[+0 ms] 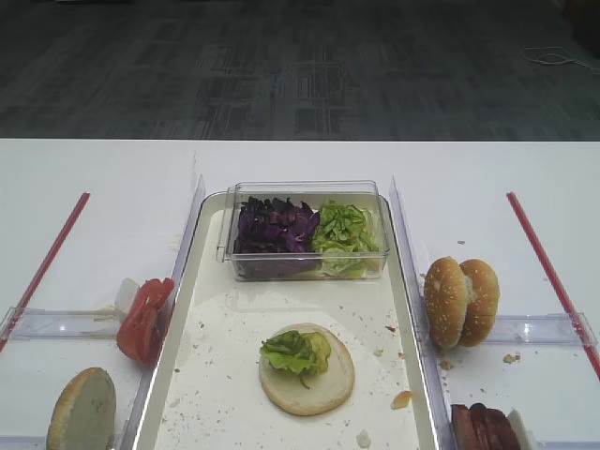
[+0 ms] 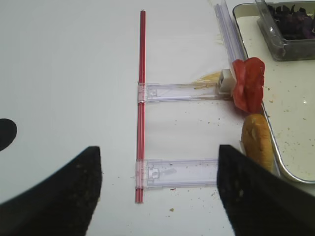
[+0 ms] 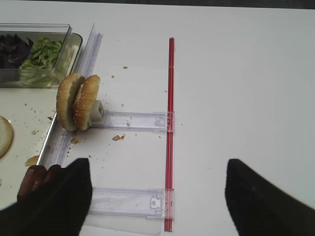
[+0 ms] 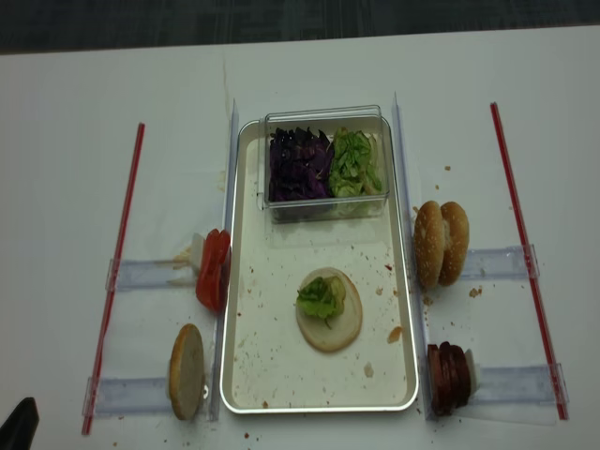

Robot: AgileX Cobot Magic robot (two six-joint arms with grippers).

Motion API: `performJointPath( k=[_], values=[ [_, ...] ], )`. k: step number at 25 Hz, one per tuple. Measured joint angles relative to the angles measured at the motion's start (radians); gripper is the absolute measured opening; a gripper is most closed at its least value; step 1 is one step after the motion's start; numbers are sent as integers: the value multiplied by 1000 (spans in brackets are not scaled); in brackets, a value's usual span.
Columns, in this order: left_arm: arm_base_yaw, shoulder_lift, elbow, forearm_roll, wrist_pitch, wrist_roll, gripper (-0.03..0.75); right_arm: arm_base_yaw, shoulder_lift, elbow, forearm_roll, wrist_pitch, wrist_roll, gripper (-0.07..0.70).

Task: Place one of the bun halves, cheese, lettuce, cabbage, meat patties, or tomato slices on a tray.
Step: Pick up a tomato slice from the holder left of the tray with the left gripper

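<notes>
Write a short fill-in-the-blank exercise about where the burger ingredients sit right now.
1. The bun half lying flat on the tray is topped with ____.
2. In the clear box, the lettuce lies beside the purple ____.
3. The tomato slices stand on edge off the tray's ____ side.
4. The meat patties stand off the tray's ____ side.

Missing words: lettuce; cabbage; left; right

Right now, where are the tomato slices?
In both high views the tomato slices stand on edge just outside the tray's left rim, above the lone bun half.

Glossy crumb-speckled tray (image 1: 405, 281), clear plastic box (image 1: 307, 192), matt white table (image 1: 112, 178)
</notes>
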Motion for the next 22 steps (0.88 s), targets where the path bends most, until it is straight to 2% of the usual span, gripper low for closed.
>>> performJointPath(
  k=[22],
  values=[
    [0, 0, 0, 0, 0, 0, 491, 0, 0, 0, 0, 0, 2, 590]
  ],
)
